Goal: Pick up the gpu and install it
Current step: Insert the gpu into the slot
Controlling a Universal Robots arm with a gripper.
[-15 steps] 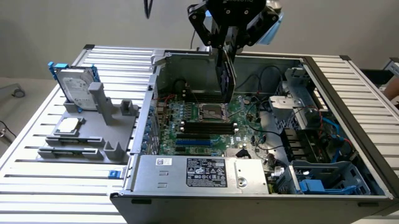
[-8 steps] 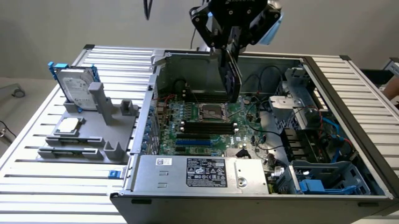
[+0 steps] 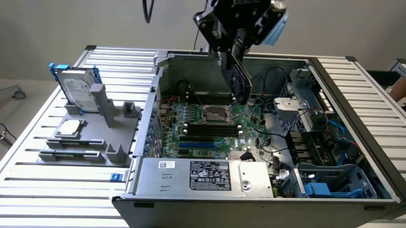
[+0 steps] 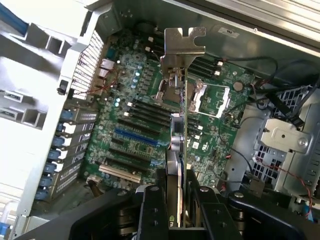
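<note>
White capitals on the body of the gripper (image 3: 231, 54) read "ROBOTIQ". The power supply (image 3: 203, 175) carries one black label with white print and one small sticker beside it (both too fine to read). The pale label on the drive (image 3: 79, 88) is just as unreadable.

There is one gpu (image 4: 182, 125). One drive stands upright in a blue frame on the grey fixture (image 3: 89, 142), and one square chip (image 3: 70, 127) lies flat on the same fixture. One small blue piece (image 3: 116, 176) sits on the table (image 3: 51, 199) just beside the corner of the case (image 3: 241, 211). On the board (image 4: 145, 150) there is one socket (image 4: 200, 95) flanked by two banks of black memory slots (image 4: 145, 114), one bank on each side. There is also one blue slot (image 4: 135, 136) and one pale slot (image 4: 120, 173).

The fingers (image 4: 150, 212) press against both faces of the gpu and pinch it between them. The card is held on edge, with its silver bracket (image 4: 183, 47) at the end away from the gripper. In the exterior view one round fan (image 3: 240, 80) shows on its black face. The gpu hangs above the open top of the case, over the board and near the socket, and is not seated in any slot.
</note>
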